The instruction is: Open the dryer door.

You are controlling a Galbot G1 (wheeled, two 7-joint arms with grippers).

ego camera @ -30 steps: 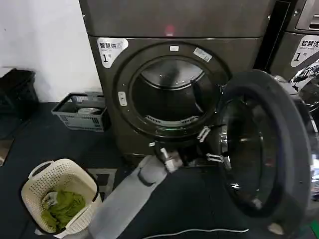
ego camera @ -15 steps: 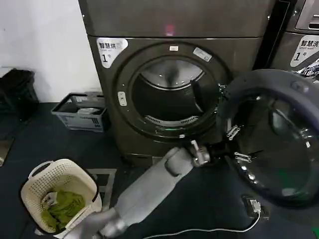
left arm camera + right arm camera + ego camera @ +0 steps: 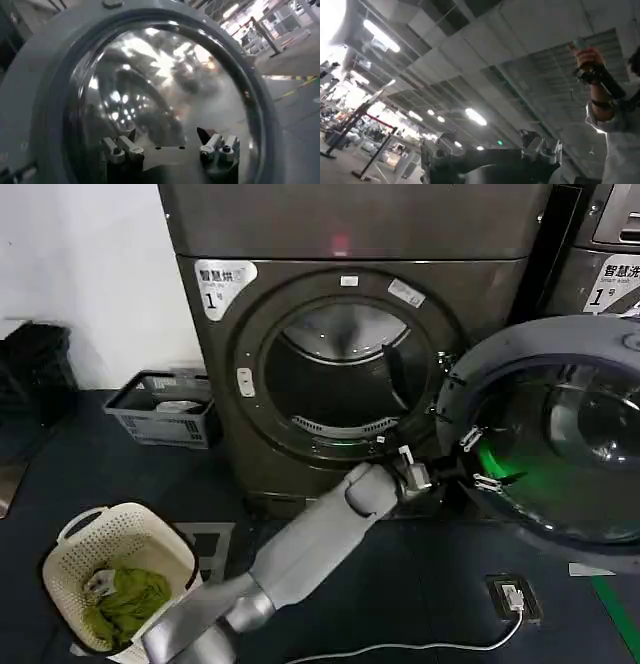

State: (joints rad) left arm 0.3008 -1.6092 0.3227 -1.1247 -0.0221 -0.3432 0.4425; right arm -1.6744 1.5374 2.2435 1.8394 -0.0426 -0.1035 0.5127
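Note:
The dark grey dryer (image 3: 350, 234) stands in front of me with its round drum opening (image 3: 340, 374) uncovered. Its door (image 3: 520, 344) is swung out to the right, the glass inner side facing me. My left arm reaches from the lower left, and my left gripper (image 3: 478, 460) is open at the lower left of the door's inner face. In the left wrist view the door's glass bowl (image 3: 165, 85) is close ahead, and the left gripper (image 3: 167, 147) has its fingers spread with nothing between them. My right gripper (image 3: 487, 150) points up at the ceiling, open and empty.
A white laundry basket (image 3: 75, 529) holding green cloth sits on the floor at the lower left. A grey crate (image 3: 165, 424) stands beside the dryer. A cable with a plug (image 3: 510, 596) lies on the floor under the door. A second machine (image 3: 610, 274) stands at the right.
The door has swung wider open to the right, now showing its full inner face. My left arm has stretched rightward, following the door.

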